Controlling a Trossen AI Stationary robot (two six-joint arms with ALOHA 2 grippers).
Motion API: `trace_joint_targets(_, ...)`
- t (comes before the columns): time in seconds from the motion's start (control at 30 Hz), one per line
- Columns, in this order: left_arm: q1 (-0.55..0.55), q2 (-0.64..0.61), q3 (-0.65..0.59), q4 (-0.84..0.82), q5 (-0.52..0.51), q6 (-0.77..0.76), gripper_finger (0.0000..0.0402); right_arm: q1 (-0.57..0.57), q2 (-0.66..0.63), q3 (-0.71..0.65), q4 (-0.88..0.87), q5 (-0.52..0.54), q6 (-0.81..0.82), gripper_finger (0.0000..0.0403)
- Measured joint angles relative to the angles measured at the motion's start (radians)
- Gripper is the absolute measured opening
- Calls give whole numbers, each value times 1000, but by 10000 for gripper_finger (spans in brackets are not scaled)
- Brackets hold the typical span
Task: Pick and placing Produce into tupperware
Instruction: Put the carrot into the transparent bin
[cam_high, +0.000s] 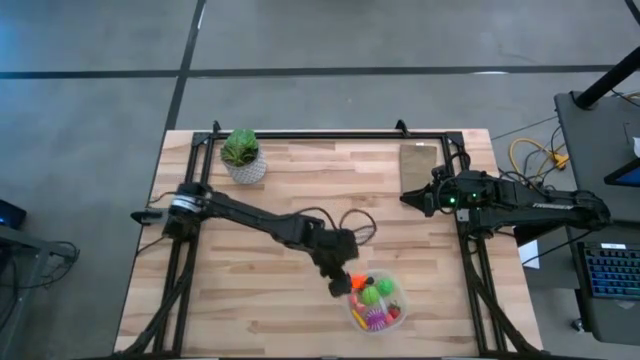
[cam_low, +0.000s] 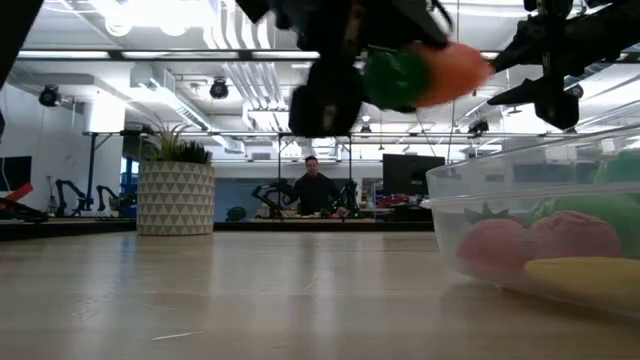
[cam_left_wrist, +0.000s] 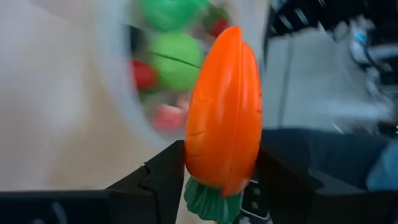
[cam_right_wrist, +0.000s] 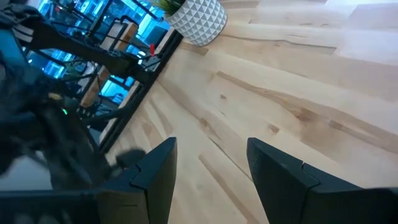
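Observation:
My left gripper (cam_high: 342, 284) hangs over the table's near right part, just left of the clear round tupperware (cam_high: 374, 304), and is shut on an orange toy carrot (cam_left_wrist: 222, 112) with a green top. The low view shows the carrot (cam_low: 440, 75) held above the bowl's rim (cam_low: 520, 170). Inside the bowl lie green balls (cam_high: 372, 295), red bits and a yellow piece (cam_low: 590, 278). My right gripper (cam_high: 405, 198) waits open above the table's far right area, near the tan board (cam_high: 420, 165). My left gripper pinches the carrot's thick end (cam_left_wrist: 214, 177), just above its green top (cam_left_wrist: 208, 200), between its two fingers (cam_left_wrist: 163, 180). The carrot runs along the fingers, its orange tip pointing away from the wrist. It is lifted clear of the table, beside the bowl's rim.
A potted plant in a white patterned pot (cam_high: 243, 158) stands at the table's far left. A dark cable (cam_high: 355, 222) loops on the wood behind the left arm. Bare wood spreads across the near left part of the table (cam_high: 230, 300).

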Motion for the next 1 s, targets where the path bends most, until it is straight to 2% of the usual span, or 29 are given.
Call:
trace_joint_targets(0.1, -23, 66, 33, 83, 76, 3, 168, 0, 0, 0, -3, 1, 1, 187)
trace_joint_targets(0.2, -37, 118, 88, 110, 80, -2, 169, 0, 0, 0, -4, 9, 8, 187)
trace_joint_targets(0.5, -34, 231, 251, 120, -61, -2, 169, 0, 0, 0, -7, 13, 27, 187)
trace_joint_targets(0.7, -38, 258, 246, 50, -67, -37, 169, 0, 0, 0, -7, 13, 27, 187)
trace_joint_targets(1.0, -38, 251, 256, 71, -84, -46, 169, 0, 0, 0, -29, 16, 7, 187)
